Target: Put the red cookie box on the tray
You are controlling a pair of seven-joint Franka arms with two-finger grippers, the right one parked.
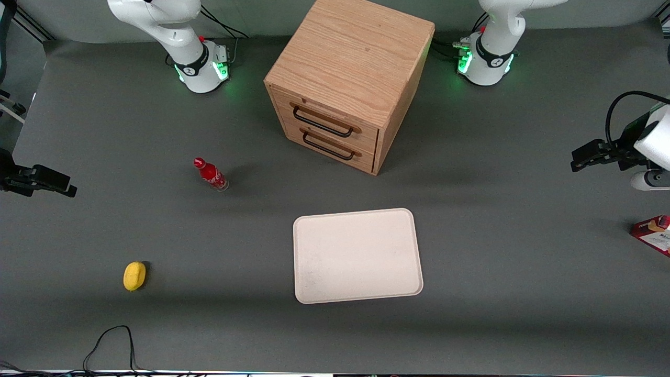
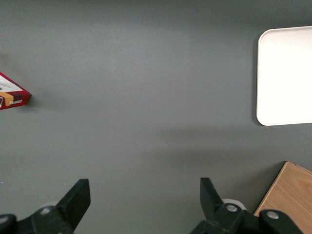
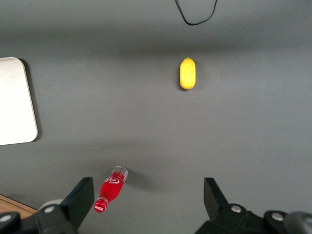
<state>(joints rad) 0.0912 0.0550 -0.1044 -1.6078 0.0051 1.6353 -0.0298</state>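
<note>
The red cookie box (image 1: pixel 651 233) lies on the grey table at the working arm's end, partly cut off by the picture's edge. One corner of it shows in the left wrist view (image 2: pixel 12 95). The cream-white tray (image 1: pixel 356 256) lies flat in front of the drawer cabinet, nearer to the front camera, with nothing on it. Part of it shows in the left wrist view (image 2: pixel 287 73). My left gripper (image 1: pixel 578 159) hangs above the table at the working arm's end, farther from the front camera than the box. It is open and holds nothing (image 2: pixel 145 187).
A wooden drawer cabinet (image 1: pixel 350 78) stands between the arm bases; its corner shows in the left wrist view (image 2: pixel 287 195). A small red bottle (image 1: pixel 211 174) and a yellow lemon (image 1: pixel 134 275) are toward the parked arm's end. A black cable (image 1: pixel 112 340) loops at the near edge.
</note>
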